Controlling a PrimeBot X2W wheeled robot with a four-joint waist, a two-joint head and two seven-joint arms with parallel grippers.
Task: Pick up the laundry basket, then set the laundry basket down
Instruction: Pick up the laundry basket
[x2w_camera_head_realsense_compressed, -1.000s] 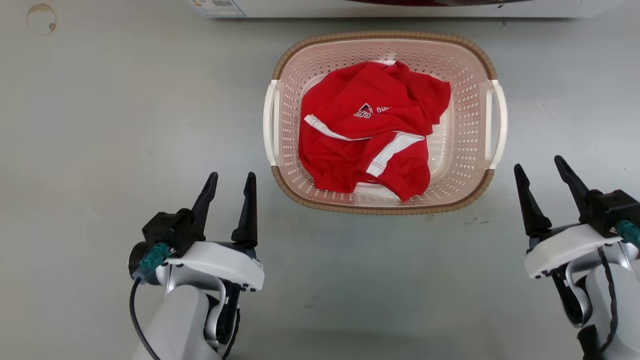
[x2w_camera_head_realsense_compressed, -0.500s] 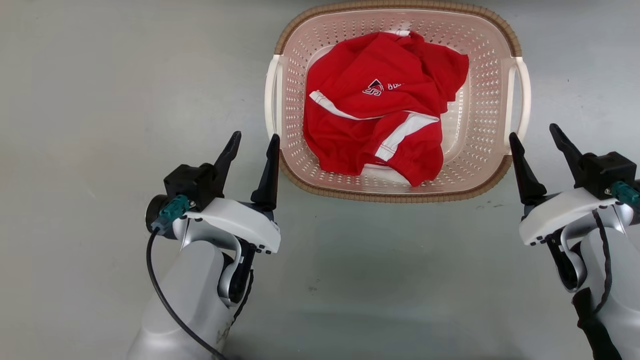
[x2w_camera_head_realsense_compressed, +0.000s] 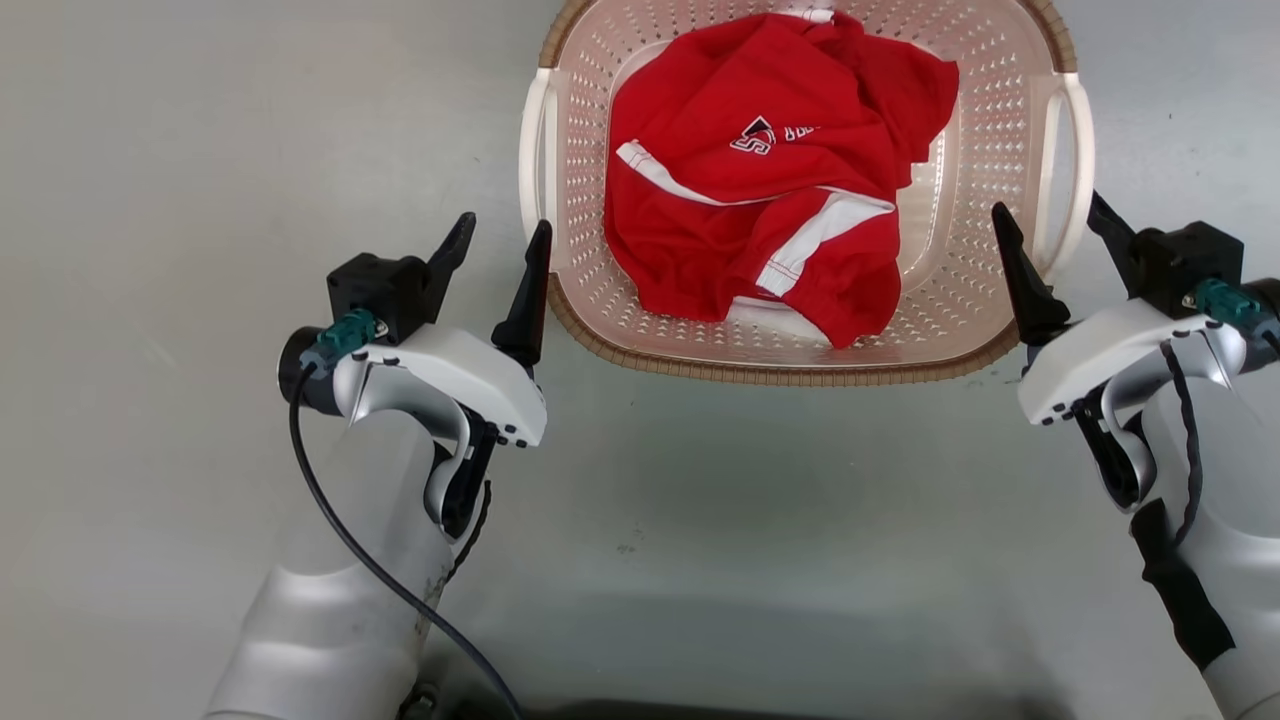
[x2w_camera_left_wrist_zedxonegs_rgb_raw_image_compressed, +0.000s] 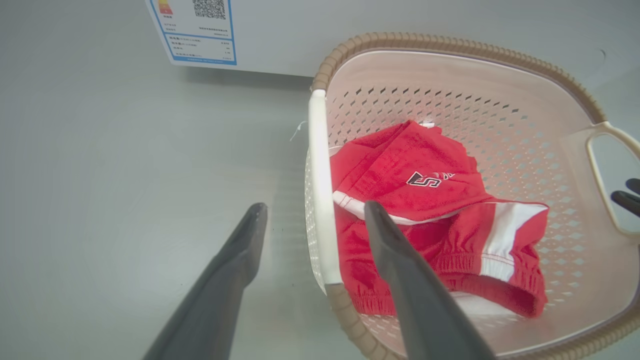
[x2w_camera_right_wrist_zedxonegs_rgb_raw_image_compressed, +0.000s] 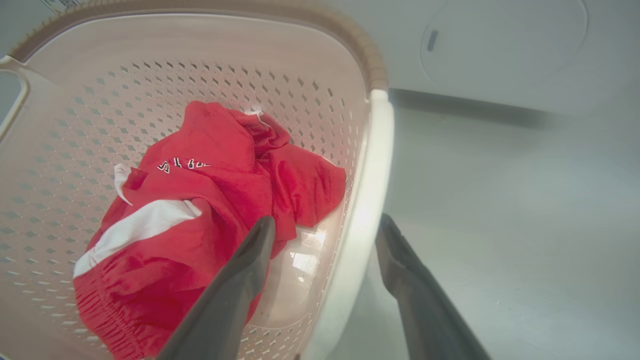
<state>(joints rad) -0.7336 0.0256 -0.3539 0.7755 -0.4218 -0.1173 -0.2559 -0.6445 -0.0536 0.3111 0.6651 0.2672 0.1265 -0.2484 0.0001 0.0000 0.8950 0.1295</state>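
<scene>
Left claw (x2w_camera_head_realsense_compressed: 500, 232), right claw (x2w_camera_head_realsense_compressed: 1046, 210) both apart — each straddles a white handle (x2w_camera_left_wrist_zedxonegs_rgb_raw_image_compressed: 317, 175); laundry basket (x2w_camera_head_realsense_compressed: 572, 200) sits btwn them.

Left tool (x2w_camera_head_realsense_compressed: 503, 225) and right tool (x2w_camera_head_realsense_compressed: 1045, 205), fingers spread, flank the laundry basket (x2w_camera_head_realsense_compressed: 800, 375).

Inside the laundry basket (x2w_camera_head_realsense_compressed: 1000, 150) lies a red piece of clothing (x2w_camera_head_realsense_compressed: 720, 230). On it is a small black and white badge (x2w_camera_head_realsense_compressed: 757, 137) shaped like a letter S. Next to the badge is a short row of white letters (x2w_camera_head_realsense_compressed: 800, 131), too small to read. Behind the basket, a white machine (x2w_camera_left_wrist_zedxonegs_rgb_raw_image_compressed: 400, 20) has a sticker (x2w_camera_left_wrist_zedxonegs_rgb_raw_image_compressed: 197, 40) with a blue edge. The sticker has a square code (x2w_camera_left_wrist_zedxonegs_rgb_raw_image_compressed: 209, 7), little coloured bars (x2w_camera_left_wrist_zedxonegs_rgb_raw_image_compressed: 165, 7) and tiny print I cannot read.
</scene>
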